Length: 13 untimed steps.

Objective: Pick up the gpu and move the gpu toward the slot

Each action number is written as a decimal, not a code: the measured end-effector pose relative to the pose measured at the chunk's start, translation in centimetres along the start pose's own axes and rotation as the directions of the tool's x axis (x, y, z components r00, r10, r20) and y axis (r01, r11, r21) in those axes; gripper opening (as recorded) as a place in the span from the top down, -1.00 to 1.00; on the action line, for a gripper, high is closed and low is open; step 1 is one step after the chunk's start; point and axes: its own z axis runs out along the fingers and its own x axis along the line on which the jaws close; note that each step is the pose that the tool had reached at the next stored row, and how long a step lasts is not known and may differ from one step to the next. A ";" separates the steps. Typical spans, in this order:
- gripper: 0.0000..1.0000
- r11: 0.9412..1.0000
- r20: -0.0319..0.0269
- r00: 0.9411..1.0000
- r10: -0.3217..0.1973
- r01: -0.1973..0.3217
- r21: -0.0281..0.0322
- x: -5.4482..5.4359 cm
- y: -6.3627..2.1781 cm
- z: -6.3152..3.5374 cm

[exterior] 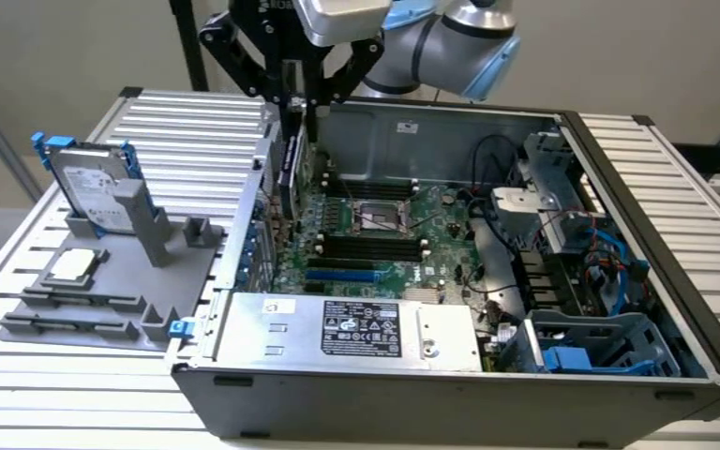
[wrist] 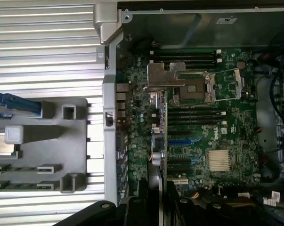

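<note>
I have the gripper [exterior: 300,105] closed on the gpu [exterior: 292,155], which hangs edge-down directly below the fingers, over the open computer case [exterior: 660,244]. In the wrist view the gpu [wrist: 158,141] appears as a thin strip running straight out from the gripper [wrist: 158,200], so I look at it edge-on and the board face is hidden from me.

To do this step well, I think the card must be kept vertical and turned about a quarter turn to line up with the expansion slots [wrist: 179,141] on the motherboard [exterior: 379,239] just underneath. The blue slot [exterior: 341,276] lies a little toward the power supply [exterior: 348,328] from the card. I would keep the card's silver end bracket near the rear wall of the case [exterior: 260,202], because a tilt there could catch the wall.

The card looks dark and very thin in the exterior view; probably its green surface is turned away from the camera. The hard drive [exterior: 87,187] and the processor chip [exterior: 72,264] stand on the grey holder [exterior: 110,291], well apart from the gripper.
</note>
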 end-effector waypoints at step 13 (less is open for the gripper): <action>0.47 1.000 -0.010 1.000 0.000 0.000 0.007 -5.8 0.69 1.74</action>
